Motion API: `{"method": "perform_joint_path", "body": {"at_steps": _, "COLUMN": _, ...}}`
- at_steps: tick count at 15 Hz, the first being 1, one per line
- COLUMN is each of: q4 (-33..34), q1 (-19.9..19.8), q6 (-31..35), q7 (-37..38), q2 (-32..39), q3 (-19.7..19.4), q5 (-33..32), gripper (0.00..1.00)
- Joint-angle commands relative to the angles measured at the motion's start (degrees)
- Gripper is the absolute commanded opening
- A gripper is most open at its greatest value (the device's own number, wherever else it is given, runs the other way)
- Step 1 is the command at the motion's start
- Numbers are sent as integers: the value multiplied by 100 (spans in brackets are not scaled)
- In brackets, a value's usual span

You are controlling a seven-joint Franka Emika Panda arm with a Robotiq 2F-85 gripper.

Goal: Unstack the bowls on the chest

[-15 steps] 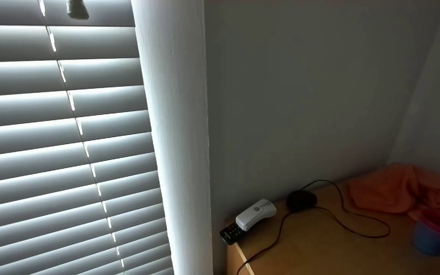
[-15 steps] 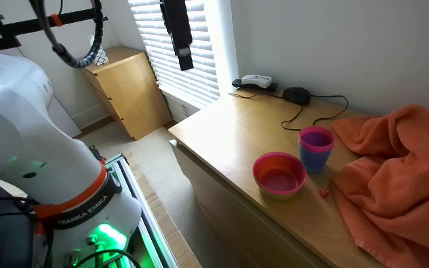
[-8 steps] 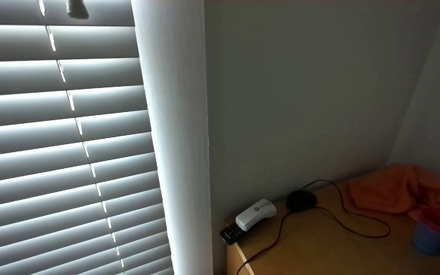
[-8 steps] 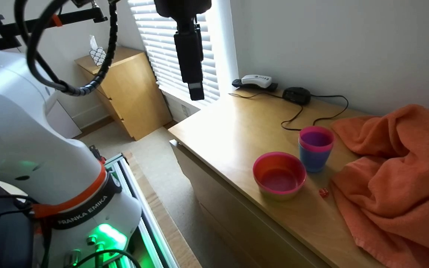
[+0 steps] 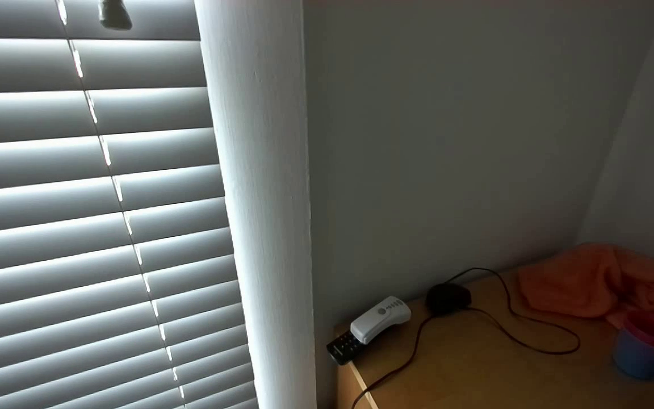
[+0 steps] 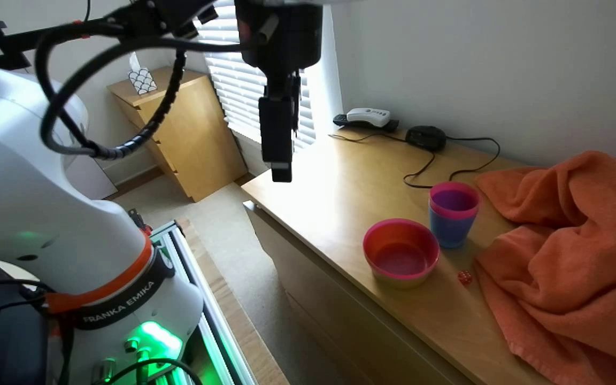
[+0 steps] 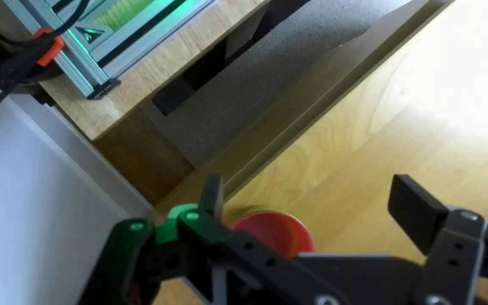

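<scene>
2 fingers (image 7: 415,209) apart, bowls (image 6: 401,255) stacked

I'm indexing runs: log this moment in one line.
gripper: open, holding nothing | stacked bowls: on the chest | unstacking: not yet done

Two bowls (image 6: 401,250) showing on the tabletop (image 6: 361,192), right of centre in the frame, and two cups (image 6: 452,227) just right of those! One red die (image 6: 464,276) below, one orange towel (image 6: 570,256) far right. Higher up, two remotes (image 6: 369,116), one corded black gadget (image 6: 425,137); upper left, I make it one tissue box (image 6: 142,81).
</scene>
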Motion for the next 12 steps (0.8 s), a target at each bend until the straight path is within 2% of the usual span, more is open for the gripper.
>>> {"method": "perform_joint_path", "body": {"at_steps": 1, "q4": 14, "q1": -270, "q6": 307, "q7": 16, "q2": 771, "q3": -348, "q5": 98, "gripper": 100}}
{"method": "perform_joint_path", "body": {"at_steps": 5, "q4": 73, "q1": -430, "q6": 799, "q7": -35, "q2": 1561, "q3": -667, "q5": 281, "gripper": 100}}
{"method": "perform_joint_path", "body": {"at_steps": 7, "q4": 169, "q1": -367, "q6": 879, "q7": -329, "q2": 1911, "q3": -855, "q5": 501, "gripper": 100}}
{"method": "perform_joint_path", "body": {"at_steps": 8, "q4": 213, "q1": -370, "q6": 939, "q7": -275, "q2": 2011, "q3": -835, "q5": 546, "gripper": 100}}
{"method": "perform_joint_path", "body": {"at_steps": 9, "q4": 73, "q1": -435, "q6": 838, "q7": -161, "q2": 1674, "q3": -695, "q5": 365, "gripper": 100}}
{"method": "perform_joint_path", "body": {"at_steps": 12, "q4": 182, "q1": -417, "q6": 890, "q7": -172, "q2": 1965, "q3": -735, "q5": 460, "gripper": 100}}
